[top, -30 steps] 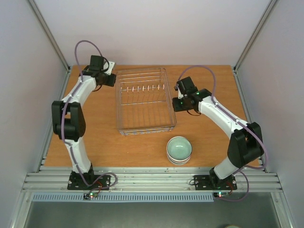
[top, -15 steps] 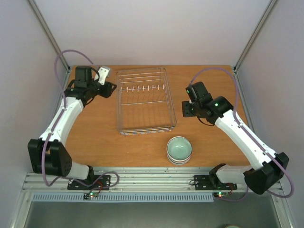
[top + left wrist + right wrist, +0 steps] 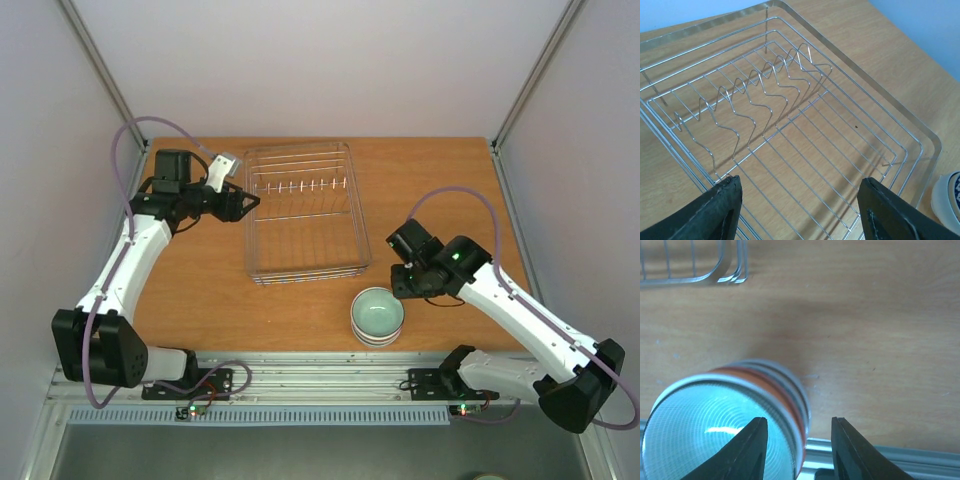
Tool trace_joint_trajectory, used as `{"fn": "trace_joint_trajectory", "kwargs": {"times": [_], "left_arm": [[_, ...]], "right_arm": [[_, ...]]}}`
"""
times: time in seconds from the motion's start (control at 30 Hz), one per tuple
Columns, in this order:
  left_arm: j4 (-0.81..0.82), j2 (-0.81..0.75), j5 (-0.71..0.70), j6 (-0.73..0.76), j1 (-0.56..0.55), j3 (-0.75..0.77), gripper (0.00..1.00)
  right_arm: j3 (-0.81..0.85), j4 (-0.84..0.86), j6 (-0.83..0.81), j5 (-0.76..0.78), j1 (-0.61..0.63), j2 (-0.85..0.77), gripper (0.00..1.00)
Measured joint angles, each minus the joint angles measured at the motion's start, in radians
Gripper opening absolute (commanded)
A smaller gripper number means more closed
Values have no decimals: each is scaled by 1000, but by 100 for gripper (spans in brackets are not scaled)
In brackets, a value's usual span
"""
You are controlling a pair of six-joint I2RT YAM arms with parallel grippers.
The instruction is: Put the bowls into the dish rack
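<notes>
Two changes: right gripper (image 3: 799, 422), jaws apart, now over stacked ceramic bowls (image 3: 377, 312), blue-green topmost; left gripper (image 3: 799, 181) spread wide above silver wire rack (image 3: 308, 272); wooden table (image 3: 220, 290), pale walls (image 3: 300, 70).

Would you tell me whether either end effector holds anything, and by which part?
Nothing: left end effector open by the dish rack, right end effector open by the bowls.

Wooden tabletop (image 3: 200, 290); ribbed aluminium rail (image 3: 320, 378) along its near edge; pale enclosure walls (image 3: 320, 60) left, right and far.
</notes>
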Motion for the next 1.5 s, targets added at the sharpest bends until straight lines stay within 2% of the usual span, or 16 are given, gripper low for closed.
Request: {"fn": "trace_joint_trajectory", "kwargs": {"times": [0.2, 0.33, 0.47, 0.83, 1.17, 1.5], "left_arm": [[3, 0, 3, -11, 0, -1, 64], [4, 0, 3, -18, 0, -8, 65], [3, 0, 3, -23, 0, -19, 65], [10, 0, 3, -27, 0, -31, 65], [11, 0, 3, -27, 0, -31, 67], [9, 0, 4, -31, 0, -32, 71]], "right_arm": [[-10, -9, 77, -7, 121, 15, 35], [-34, -9, 111, -3, 153, 31, 35], [-53, -23, 138, 15, 159, 35, 33], [-82, -32, 168, 26, 170, 34, 21], [-90, -36, 179, 22, 186, 27, 2], [-51, -68, 174, 52, 210, -9, 1]]}}
